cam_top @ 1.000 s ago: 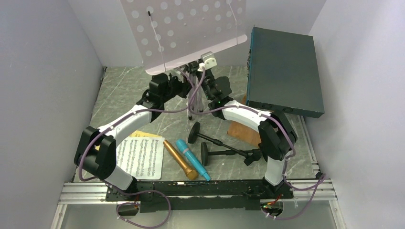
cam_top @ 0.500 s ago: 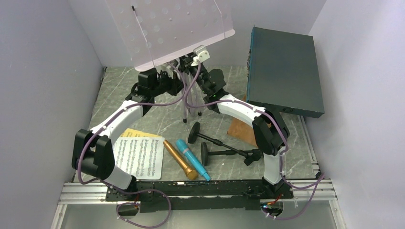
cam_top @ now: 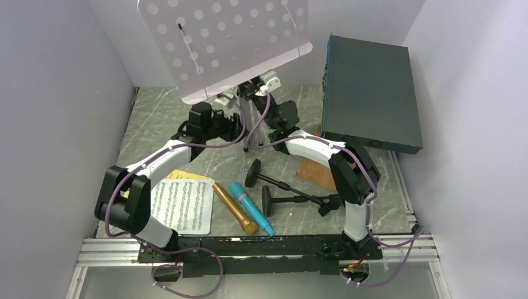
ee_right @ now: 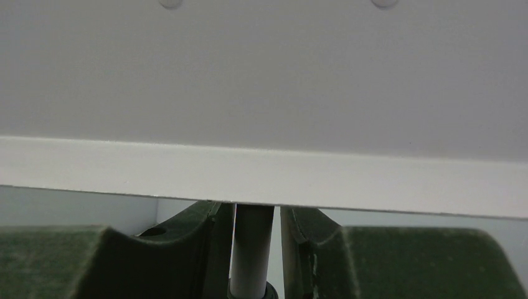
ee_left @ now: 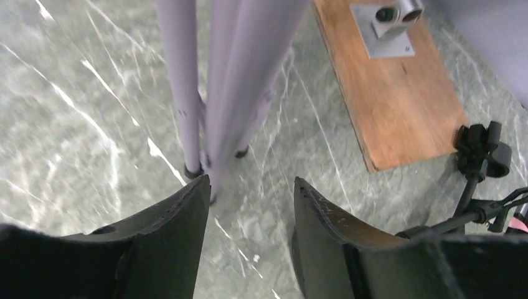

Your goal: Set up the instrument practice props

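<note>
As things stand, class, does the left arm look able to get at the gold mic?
Probably yes: the gold mic lies uncovered on that arm's side, with nothing over it, and the left hand is open and empty.

The pale music desk (ee_right: 261, 68) fills the upper part of the view, two of its holes cut off at the top edge, its lip (ee_right: 261, 174) running across as a lighter band. Below it, the right gripper (ee_right: 254, 215) clasps the stand's grey pole (ee_right: 251, 249) between dark fingers (ee_right: 187, 249).
</note>
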`<action>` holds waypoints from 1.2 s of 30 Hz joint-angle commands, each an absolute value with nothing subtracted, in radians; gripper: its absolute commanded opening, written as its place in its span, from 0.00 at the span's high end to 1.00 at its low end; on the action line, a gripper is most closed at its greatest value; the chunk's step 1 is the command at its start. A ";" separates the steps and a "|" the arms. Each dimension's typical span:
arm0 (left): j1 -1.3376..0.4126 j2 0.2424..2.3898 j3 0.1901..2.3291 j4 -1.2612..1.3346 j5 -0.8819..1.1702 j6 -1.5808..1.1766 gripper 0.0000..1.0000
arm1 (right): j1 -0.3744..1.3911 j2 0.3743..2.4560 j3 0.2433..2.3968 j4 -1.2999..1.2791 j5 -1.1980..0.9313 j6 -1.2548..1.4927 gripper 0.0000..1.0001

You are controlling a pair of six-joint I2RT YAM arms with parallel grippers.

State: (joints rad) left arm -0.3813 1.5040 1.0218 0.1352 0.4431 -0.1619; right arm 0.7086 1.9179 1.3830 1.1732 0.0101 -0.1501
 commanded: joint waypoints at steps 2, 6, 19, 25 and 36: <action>-0.456 1.519 0.981 0.187 0.344 -0.197 0.38 | 0.712 1.781 1.394 1.506 0.033 -0.161 1.00; -0.494 1.545 0.939 0.264 0.200 -0.211 0.33 | 0.712 1.777 1.376 1.530 0.054 -0.147 1.00; -0.508 1.564 0.891 0.511 -0.051 -0.258 0.26 | 0.713 1.745 1.436 1.507 0.051 -0.102 1.00; -0.508 1.644 0.946 0.541 -0.022 -0.227 0.50 | 0.722 1.749 1.492 1.481 0.039 -0.101 1.00; -0.456 1.673 0.986 0.396 -0.137 -0.104 1.00 | 0.724 1.764 1.697 1.394 -0.100 -0.199 1.00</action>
State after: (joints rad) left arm -0.5060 1.6691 0.9634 0.4942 -0.0856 -0.1463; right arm 0.7189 1.8957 1.4780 1.0462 0.0097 -0.1360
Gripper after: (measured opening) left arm 0.194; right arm 0.303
